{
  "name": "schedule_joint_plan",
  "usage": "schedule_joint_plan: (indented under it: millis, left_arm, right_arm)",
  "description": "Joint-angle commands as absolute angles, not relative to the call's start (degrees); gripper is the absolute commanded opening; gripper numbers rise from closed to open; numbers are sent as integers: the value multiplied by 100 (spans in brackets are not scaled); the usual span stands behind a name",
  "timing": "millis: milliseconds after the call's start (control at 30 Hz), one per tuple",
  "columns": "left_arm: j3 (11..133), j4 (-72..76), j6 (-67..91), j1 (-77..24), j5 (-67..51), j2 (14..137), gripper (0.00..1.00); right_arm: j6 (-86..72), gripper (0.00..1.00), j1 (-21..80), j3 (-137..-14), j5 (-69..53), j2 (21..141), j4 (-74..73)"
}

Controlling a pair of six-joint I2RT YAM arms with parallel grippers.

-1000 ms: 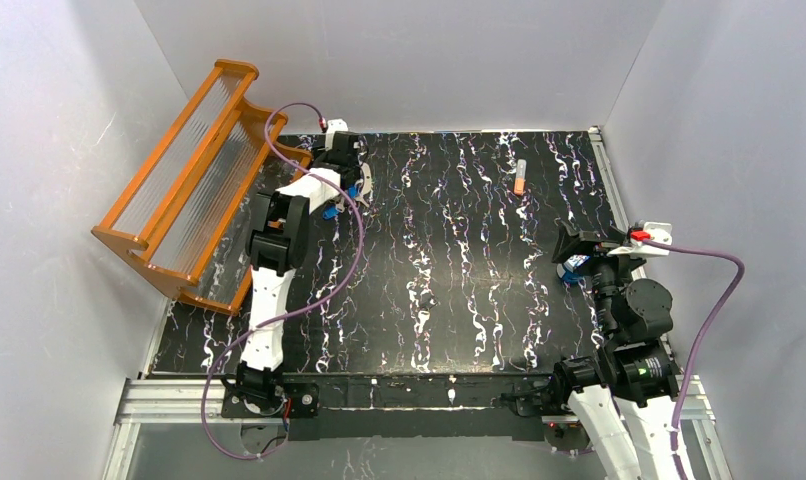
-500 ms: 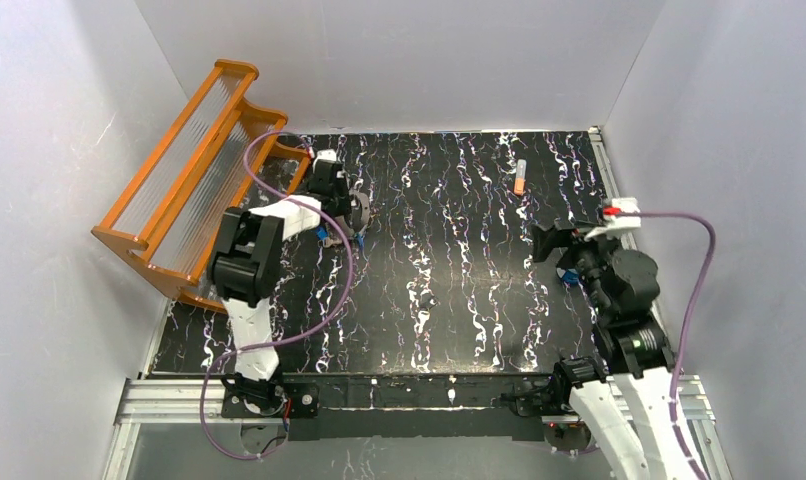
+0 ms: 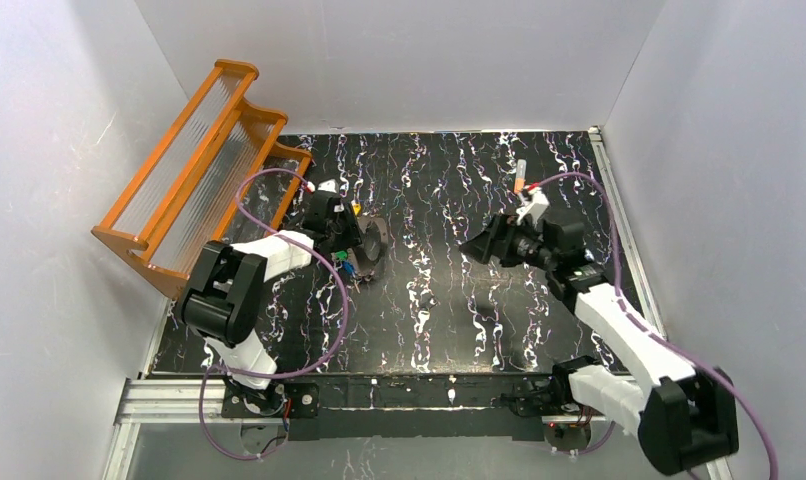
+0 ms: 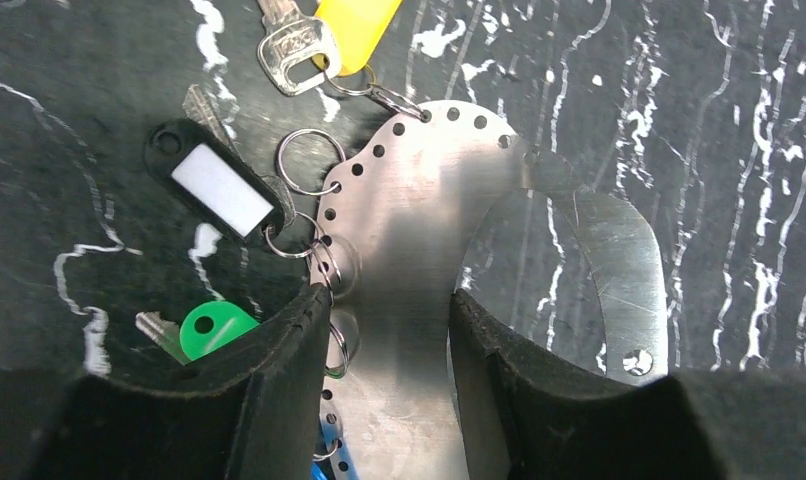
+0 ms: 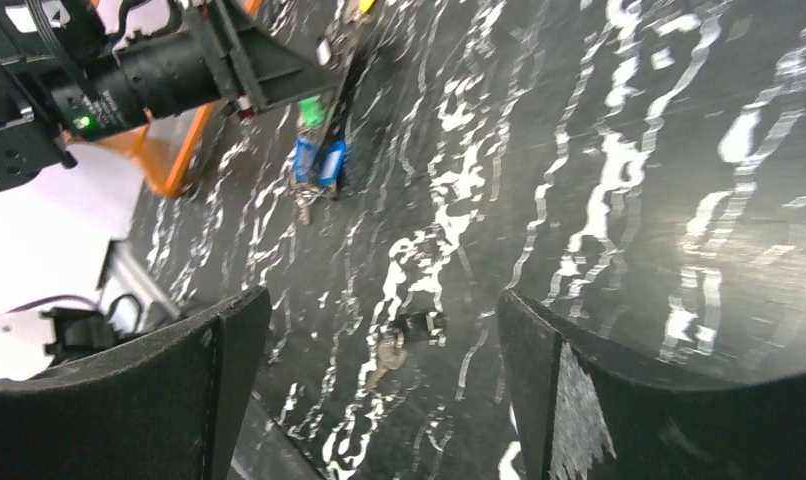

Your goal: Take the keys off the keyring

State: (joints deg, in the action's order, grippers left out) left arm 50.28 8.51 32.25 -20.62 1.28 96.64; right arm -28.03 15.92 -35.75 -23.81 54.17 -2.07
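Biggest change from a second ago: the left gripper (image 3: 363, 243) has backed out of the far corner by the orange rack (image 3: 194, 175) and come toward the middle of the black mat (image 3: 429, 300), bringing the keyring (image 4: 419, 200) with it. Its fingers (image 4: 279, 370) are clamped on the plate's narrow neck, one on each side. The right gripper (image 5: 379, 305) was parked at the right edge and has now swung in to mid-table, facing the left one, jaws wide with nothing between them. The orange-and-white tube (image 3: 520, 177) hasn't budged. The keys (image 4: 294, 55) all hang off little split rings along the plate's holed edge: a silver one, a yellow head (image 4: 359, 25) cut off by the top of the frame, a green key (image 4: 214, 328) half behind a finger, plus a black tag (image 4: 219, 190). The blue key (image 5: 317, 160) is only a sliver in the left wrist view. From above the ring is mostly in the open, just right of the gripper's fingers. There's also a small blurry bit (image 5: 404, 335) on the mat that I can't identify.
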Motion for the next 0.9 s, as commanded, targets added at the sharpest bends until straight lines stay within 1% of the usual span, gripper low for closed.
schedule_joint_plan:
  millis: [0,100,233,333,467,633,767,833,867]
  left_arm:
    - [4805,769,3567,-2233,-251,9537,36]
    - [4745,826,3579,-2263,-229,9478,37]
    - [4672,901,3601,-2334,-214,9419,36]
    - [4603,954,3624,-2368,-185,9383,37]
    - [4581,996,3639,-2382,-185,9378,36]
    - [4570,1037,3673,-2391,-179,9391,36]
    - [4570,1045,3670,-2391,-167,9377,36]
    - [4564,1059,3674,-2391,-167,9374,37]
    - [4562,1069,3688,-2391,-175,9370,37]
  right_arm:
    - [-3944,90,2373,-3428,-2586,6232,1496]
    - [-4233,89,2835,-3542,-2333,7051,2157]
    - [-4680,87,3209,-3735,-2034,8026,2904]
    - [-4767,86,3430,-4048,-1806,8700,3183]
    - [-4887,83,3594,-4473,-1810,9504,3599]
    - [-4900,79,3729,-5099,-1869,10337,3738]
    - [-4905,71,3834,-5496,-2023,10830,3840]
    - [-4900,61,3859,-5631,-2087,10996,3845]
    - [-4925,53,3858,-5674,-2126,11051,3860]
